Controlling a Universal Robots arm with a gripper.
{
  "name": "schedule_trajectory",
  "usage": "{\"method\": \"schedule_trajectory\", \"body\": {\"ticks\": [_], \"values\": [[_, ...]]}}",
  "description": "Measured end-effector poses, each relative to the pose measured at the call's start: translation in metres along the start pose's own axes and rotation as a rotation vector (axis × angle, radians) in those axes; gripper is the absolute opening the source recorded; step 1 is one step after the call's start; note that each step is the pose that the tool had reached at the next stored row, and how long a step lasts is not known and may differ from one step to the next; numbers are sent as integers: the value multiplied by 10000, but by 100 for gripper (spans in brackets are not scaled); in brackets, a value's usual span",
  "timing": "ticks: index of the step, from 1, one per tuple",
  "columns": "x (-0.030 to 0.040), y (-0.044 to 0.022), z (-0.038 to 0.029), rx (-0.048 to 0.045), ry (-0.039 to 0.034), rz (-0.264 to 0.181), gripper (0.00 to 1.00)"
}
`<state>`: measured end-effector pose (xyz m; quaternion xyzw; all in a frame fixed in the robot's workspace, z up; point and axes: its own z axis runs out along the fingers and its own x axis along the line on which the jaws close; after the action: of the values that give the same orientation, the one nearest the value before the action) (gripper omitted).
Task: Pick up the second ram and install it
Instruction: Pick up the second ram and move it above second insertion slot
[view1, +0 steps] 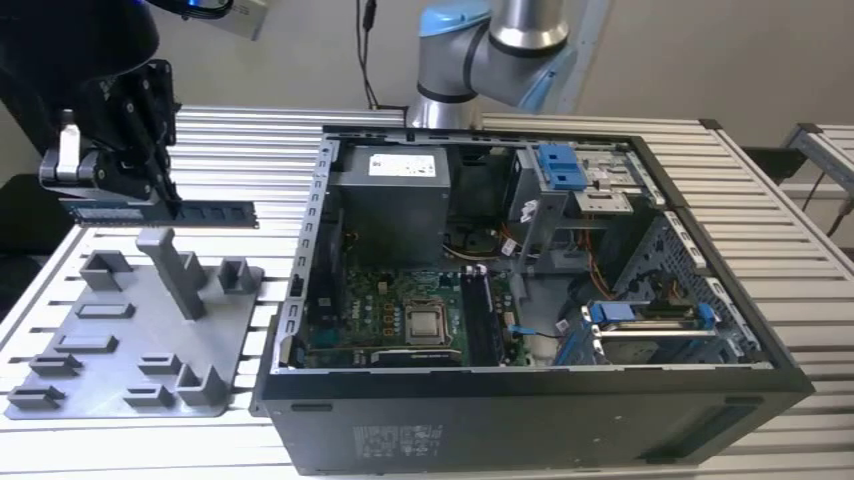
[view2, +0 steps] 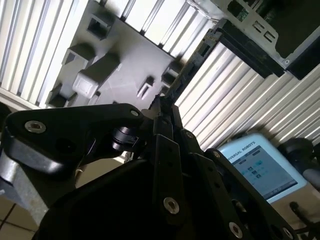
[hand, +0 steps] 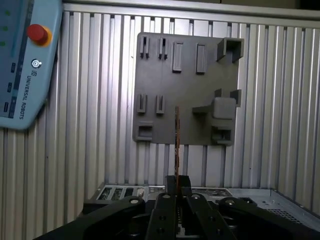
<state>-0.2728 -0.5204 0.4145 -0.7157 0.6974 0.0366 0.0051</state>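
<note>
1. One hand (view1: 158, 195) is clamping its fingers narrowly on the memory stick (view1: 220, 213), holding it level.
2. It is hanging above the grey tray (view1: 127, 335), on the exterior view's left of the computer case (view1: 534, 420).

Even light, glare on table (view2: 20, 45)

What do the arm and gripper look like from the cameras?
The arm is a silver-grey tube with pale blue joint caps. The gripper is black, its linked fingers are dotted with silver screws, and a silver-grey bracket sits on its side.
</note>
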Motion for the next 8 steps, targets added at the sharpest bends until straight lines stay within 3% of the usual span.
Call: {"method": "schedule_trajectory", "body": {"ticks": [8], "values": [[19, -143, -6, -6, 4, -82, 14]]}}
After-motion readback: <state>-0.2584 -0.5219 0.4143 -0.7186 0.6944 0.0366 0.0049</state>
